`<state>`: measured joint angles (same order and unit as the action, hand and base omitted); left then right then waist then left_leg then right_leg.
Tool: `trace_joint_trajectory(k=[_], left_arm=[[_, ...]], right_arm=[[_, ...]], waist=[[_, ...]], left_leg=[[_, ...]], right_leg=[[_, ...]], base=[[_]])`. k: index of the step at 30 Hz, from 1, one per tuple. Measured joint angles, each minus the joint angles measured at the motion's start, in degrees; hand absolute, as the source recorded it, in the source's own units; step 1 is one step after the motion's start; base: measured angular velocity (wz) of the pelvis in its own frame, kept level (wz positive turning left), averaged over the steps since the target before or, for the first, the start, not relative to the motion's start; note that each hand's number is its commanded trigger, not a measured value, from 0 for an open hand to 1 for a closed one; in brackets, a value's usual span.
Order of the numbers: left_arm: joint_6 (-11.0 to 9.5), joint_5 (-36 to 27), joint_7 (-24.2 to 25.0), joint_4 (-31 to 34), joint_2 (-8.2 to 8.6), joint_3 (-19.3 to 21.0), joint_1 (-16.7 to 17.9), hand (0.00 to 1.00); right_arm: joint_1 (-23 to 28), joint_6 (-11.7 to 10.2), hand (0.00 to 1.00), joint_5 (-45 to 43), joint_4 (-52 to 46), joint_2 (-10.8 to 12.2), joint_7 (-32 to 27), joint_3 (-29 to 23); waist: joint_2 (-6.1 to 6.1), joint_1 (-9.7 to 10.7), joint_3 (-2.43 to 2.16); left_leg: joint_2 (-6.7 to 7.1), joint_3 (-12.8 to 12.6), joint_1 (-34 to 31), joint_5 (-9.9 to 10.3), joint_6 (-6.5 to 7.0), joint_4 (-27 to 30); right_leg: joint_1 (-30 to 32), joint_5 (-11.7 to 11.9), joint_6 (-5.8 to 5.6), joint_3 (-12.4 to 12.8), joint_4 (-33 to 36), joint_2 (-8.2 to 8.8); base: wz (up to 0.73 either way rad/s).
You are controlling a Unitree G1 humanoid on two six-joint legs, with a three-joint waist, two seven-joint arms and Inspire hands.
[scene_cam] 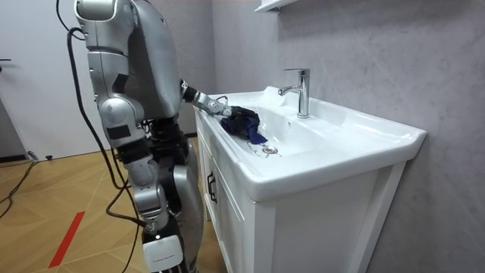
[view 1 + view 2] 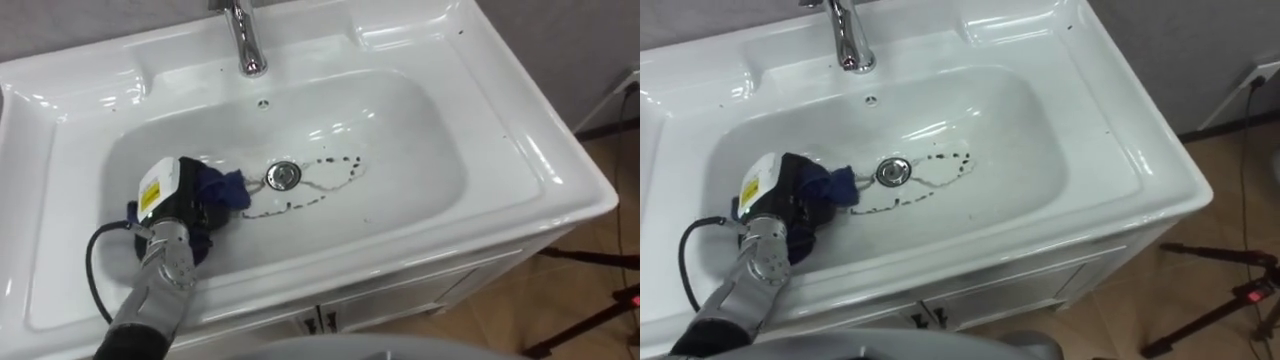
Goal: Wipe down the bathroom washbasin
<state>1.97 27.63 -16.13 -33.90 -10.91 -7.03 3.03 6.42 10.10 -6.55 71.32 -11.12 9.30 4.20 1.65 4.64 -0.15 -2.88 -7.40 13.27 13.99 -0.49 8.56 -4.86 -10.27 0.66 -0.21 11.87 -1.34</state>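
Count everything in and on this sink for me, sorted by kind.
Basin: 1
Tap: 1
Drain: 1
Blue cloth: 1
Trail of dark marks: 1
Left hand, on the cloth: 1
Total: 6

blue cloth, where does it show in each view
left eye view: blue cloth in the basin's lower left, bunched in the left robot hand, just left of the drain.
right eye view: same place, left of the drain.
room view: upper centre, at the basin's edge nearest the robot.
shared landmark: the chrome faucet.
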Motion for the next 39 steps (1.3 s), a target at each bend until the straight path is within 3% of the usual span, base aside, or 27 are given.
trace_joint_trajectory(k=[4, 7, 13, 18, 22, 26, 32, 39], left_arm=[[-1.88, -9.02, 2.72, -3.46, 0.35, -0.16, -1.86, 1.0], [-2.2, -12.59, 3.57, -6.55, 0.92, -0.69, -4.09, 1.0], [-2.73, -16.27, 4.07, -11.76, 1.49, -1.02, -7.7, 1.0], [-2.87, -18.38, 4.55, -13.17, 1.87, -1.07, -9.8, 1.0], [-3.24, -19.66, 5.59, -14.52, 2.28, -1.06, -11.21, 1.0], [-3.2, -25.06, 5.62, -14.65, 2.61, -1.46, -13.08, 1.0], [-1.84, -32.52, 6.2, -14.61, 2.83, -6.17, -15.41, 1.0], [-0.74, -38.86, 8.0, -15.63, 5.4, -9.23, -20.43, 1.0]], right_arm=[[0.24, 0.02, 0.0, 0.13, -0.05, 0.33, -0.71, 0.12], [0.32, 0.83, 0.0, -0.05, -0.12, 0.44, -1.06, 0.18], [0.31, 2.19, 0.0, -0.01, -0.12, 0.79, -1.55, 0.21], [0.5, 3.79, 0.0, 1.27, -0.04, 2.36, -2.79, 0.14], [0.39, 3.8, 0.0, 1.76, -0.08, 2.9, -2.87, 0.15], [-0.21, 4.17, 0.0, 2.67, -0.58, 2.99, -2.9, 0.09], [-0.22, 6.06, 0.0, 8.4, -2.59, 3.01, -4.21, 0.26], [-2.69, 6.27, 0.0, 11.38, -2.45, 2.9, -4.97, 1.3]], waist=[[-0.34, 0.02, -0.32], [-0.48, 0.0, -0.39], [-1.11, -0.17, -0.66], [-2.41, 0.33, -0.62], [-3.06, 0.62, -0.57], [-3.06, 1.5, -0.54], [-2.98, 4.4, -0.51], [-2.66, 7.56, -0.17]], left_leg=[[0.08, -0.73, 0.63, 0.0, 0.0, -0.06], [0.14, -1.25, 0.93, 0.0, 0.0, -0.13], [0.12, -3.38, 0.97, 0.0, 0.0, -0.18], [0.08, -4.17, 0.1, 0.0, 0.0, -0.29], [0.15, -5.25, -0.09, 0.07, 0.12, -0.53], [0.24, -6.27, -1.45, 0.19, 0.45, -1.23], [0.2, -7.25, -2.56, 0.2, 0.52, -1.19], [0.25, -9.27, -4.48, 0.26, 0.63, -1.16]], right_leg=[[0.04, -0.02, -0.05, 0.56, 0.62, -0.02], [0.03, -0.1, -0.13, 0.86, 0.87, -0.02], [1.48, 0.01, -0.2, 3.06, 2.03, -0.51], [2.75, 0.45, -0.43, 4.12, 2.17, -0.8], [3.16, 1.3, -0.81, 4.84, 1.71, -0.84], [5.2, 2.49, -0.97, 5.31, 1.73, -0.9], [6.47, 2.91, -0.98, 6.43, 1.66, -1.25], [8.95, 3.57, -1.31, 7.96, 1.64, -1.42]], base=[[-0.09], [-0.04], [-0.16], [-0.08], [-0.13], [-0.13], [-0.1], [-0.12]])
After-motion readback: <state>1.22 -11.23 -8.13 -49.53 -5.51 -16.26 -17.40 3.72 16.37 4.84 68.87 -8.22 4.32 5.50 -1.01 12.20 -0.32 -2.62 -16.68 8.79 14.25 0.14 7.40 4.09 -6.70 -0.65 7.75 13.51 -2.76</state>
